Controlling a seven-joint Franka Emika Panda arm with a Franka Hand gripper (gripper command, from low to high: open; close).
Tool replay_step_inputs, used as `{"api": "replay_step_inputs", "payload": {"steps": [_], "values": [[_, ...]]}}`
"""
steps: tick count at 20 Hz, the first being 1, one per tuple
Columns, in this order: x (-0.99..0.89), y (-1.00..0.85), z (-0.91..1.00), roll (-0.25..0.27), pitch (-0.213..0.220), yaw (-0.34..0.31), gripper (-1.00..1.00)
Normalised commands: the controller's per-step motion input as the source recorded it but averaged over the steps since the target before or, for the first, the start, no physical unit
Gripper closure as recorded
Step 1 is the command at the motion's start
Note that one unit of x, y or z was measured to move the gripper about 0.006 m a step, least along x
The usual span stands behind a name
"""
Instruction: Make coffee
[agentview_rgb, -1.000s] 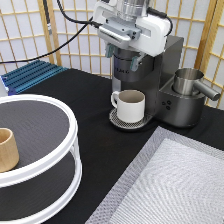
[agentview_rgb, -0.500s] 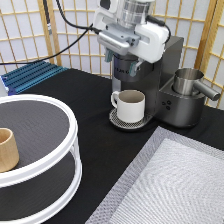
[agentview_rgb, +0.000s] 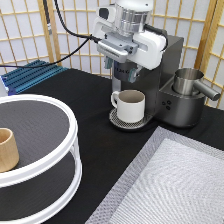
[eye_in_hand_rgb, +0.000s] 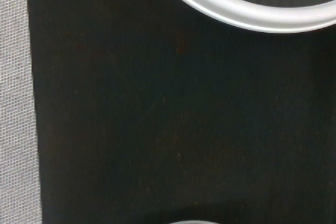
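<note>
My gripper (agentview_rgb: 121, 70) hangs at the front of the dark coffee machine (agentview_rgb: 170, 75), just above its brew head, open with nothing between its fingers. Directly below it a white handled mug (agentview_rgb: 131, 105) stands on the machine's round drip tray (agentview_rgb: 117, 121). The coffee is not in view in either picture. The wrist view shows only black tabletop (eye_in_hand_rgb: 180, 125), a curved pale rim (eye_in_hand_rgb: 255, 20) at one edge and a strip of grey mat (eye_in_hand_rgb: 13, 125).
A steel jug (agentview_rgb: 189, 80) stands on the machine's side platform. A white two-tier round rack (agentview_rgb: 55, 165) fills the exterior view's left, with a tan wooden cup (agentview_rgb: 6, 149) on it. A grey woven mat (agentview_rgb: 175, 185) covers the bottom right. A blue rack (agentview_rgb: 30, 75) lies behind.
The hand has shifted slightly at the front of the machine. The mug, jug and wooden cup have not moved.
</note>
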Motion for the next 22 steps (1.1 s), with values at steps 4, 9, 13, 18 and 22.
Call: {"api": "replay_step_inputs", "payload": {"steps": [4,9,13,18,22], "values": [[0.0,-0.41,0.41,0.034,-0.073,0.013,-1.0],[0.04,-0.76,0.11,0.13,-0.007,-0.002,-1.0],[-0.05,-0.47,0.41,0.072,-0.004,-0.012,-1.0],[-0.31,0.32,1.0,-0.016,-0.042,0.007,-1.0],[-0.26,0.55,0.94,-0.025,-0.047,0.15,-1.0]]}}
